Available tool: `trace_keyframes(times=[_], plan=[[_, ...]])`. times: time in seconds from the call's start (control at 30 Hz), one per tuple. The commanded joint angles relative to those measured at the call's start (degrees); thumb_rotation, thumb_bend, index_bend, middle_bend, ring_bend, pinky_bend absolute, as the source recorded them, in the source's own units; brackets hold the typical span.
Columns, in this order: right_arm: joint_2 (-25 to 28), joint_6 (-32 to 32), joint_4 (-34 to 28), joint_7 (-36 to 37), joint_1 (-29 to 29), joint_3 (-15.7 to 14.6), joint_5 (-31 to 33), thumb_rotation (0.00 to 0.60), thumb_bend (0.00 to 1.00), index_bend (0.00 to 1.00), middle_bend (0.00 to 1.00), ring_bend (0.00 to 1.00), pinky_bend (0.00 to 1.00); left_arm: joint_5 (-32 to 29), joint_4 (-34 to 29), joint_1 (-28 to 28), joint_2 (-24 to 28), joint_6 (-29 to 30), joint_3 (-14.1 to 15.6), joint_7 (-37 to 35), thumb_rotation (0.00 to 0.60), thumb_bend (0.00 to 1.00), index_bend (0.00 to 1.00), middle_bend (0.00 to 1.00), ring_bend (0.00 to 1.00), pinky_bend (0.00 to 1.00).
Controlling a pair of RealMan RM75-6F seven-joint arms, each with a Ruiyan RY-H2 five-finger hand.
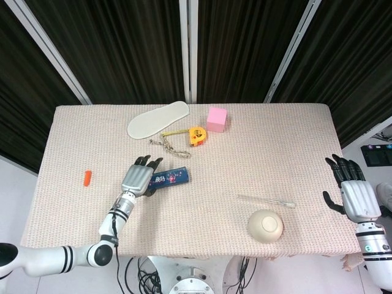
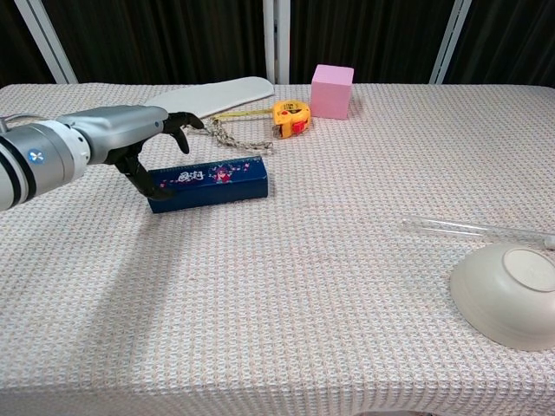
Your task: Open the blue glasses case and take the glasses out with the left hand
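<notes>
The blue glasses case (image 1: 169, 177) (image 2: 208, 183) lies closed on the table, left of centre, its patterned lid facing up. My left hand (image 1: 138, 177) (image 2: 130, 134) sits over the case's left end, palm down, with the thumb reaching down to that end and the fingers extended above the lid. It holds nothing that I can see. The glasses are hidden inside the case. My right hand (image 1: 352, 190) hovers off the table's right edge, fingers spread and empty; the chest view does not show it.
Behind the case lie a small chain (image 2: 236, 137), a yellow tape measure (image 2: 289, 117), a pink cube (image 2: 332, 91) and a pale shoe insole (image 2: 212, 95). A glass tube (image 2: 473, 230) and an upturned bowl (image 2: 510, 295) sit at the right front. An orange bit (image 1: 87, 177) lies far left.
</notes>
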Motion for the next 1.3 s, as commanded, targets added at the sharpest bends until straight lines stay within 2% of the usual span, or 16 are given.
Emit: trace_keyframes(times=[0.03,0.2,0.5,0.83,1.3], plan=[[0.02,-0.02,0.03,0.02,0.01,0.04,0.08,0.6,0.33,0.0,0.0,0.0,0.0,-1.46,-0.68,-0.75,0.17,0.66,0.01,1.66,0.6,0.27,0.13,0.22,0.01,0.11],[-0.02,-0.26,0.03,-0.04,0.1,-0.07,-0.01,0.6,0.33,0.0,0.0,0.0,0.0,-5.48,-2.38,-2.25,0.44,2.46,-0.02,5.97,0.6,0.28,0.17,0.22,0.01,0.11],[0.15,-0.12,-0.03,0.24,0.03,0.0,0.04,0.6,0.33,0.0,0.0,0.0,0.0,-13.77,-5.06,-5.28,0.77,4.85,-0.55,11.95,0.6,0.29,0.19,0.22,0.01,0.12],[0.17,-0.43,0.1,0.37,0.14,0.01,0.22,0.6,0.33,0.0,0.0,0.0,0.0,-15.78,-4.93,-6.8,0.65,5.1,-0.33,11.93,0.6,0.3,0.23,0.25,0.01,0.13],[0.03,-0.87,0.23,0.13,0.32,-0.03,0.46,0.6,0.33,0.0,0.0,0.0,0.0,-18.17,-4.38,-8.33,0.67,5.03,0.33,11.83,0.6,0.3,0.23,0.25,0.01,0.13]])
